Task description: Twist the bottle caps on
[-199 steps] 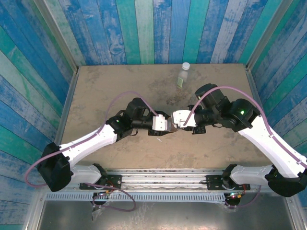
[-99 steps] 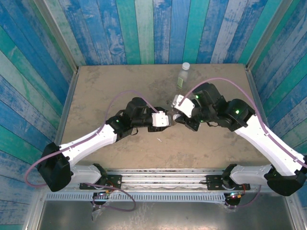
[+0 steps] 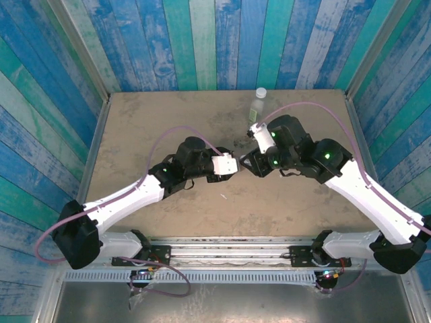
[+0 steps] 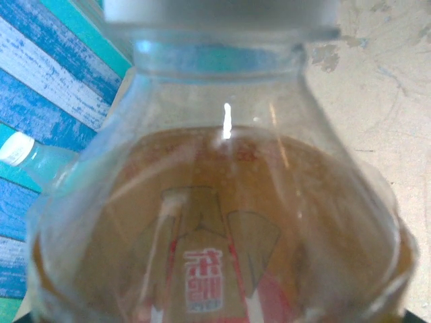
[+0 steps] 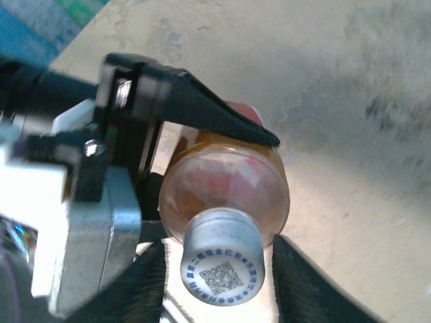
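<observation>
The amber bottle [image 5: 225, 182] with a reddish label is held level above the table, my left gripper [image 3: 234, 164] shut on its body; one black left finger [image 5: 219, 116] lies over it. A white bottle cap [image 5: 222, 266] sits on its neck, also seen in the left wrist view as the cap [image 4: 222, 12] on the amber bottle [image 4: 215, 235]. My right gripper [image 5: 219, 247] stands open around that cap, with a gap on each side. The pale green-label bottle [image 3: 256, 112] stands upright at the back, capped [image 3: 261, 93].
The brown table [image 3: 148, 128] is boxed in by blue-green plank walls [image 3: 202, 40] with metal rails along its side edges. Both arms meet near the table's middle. Open surface lies to the left and front.
My right wrist has rolled and its jaws have opened off the cap. The left gripper still holds the amber bottle and has shifted slightly.
</observation>
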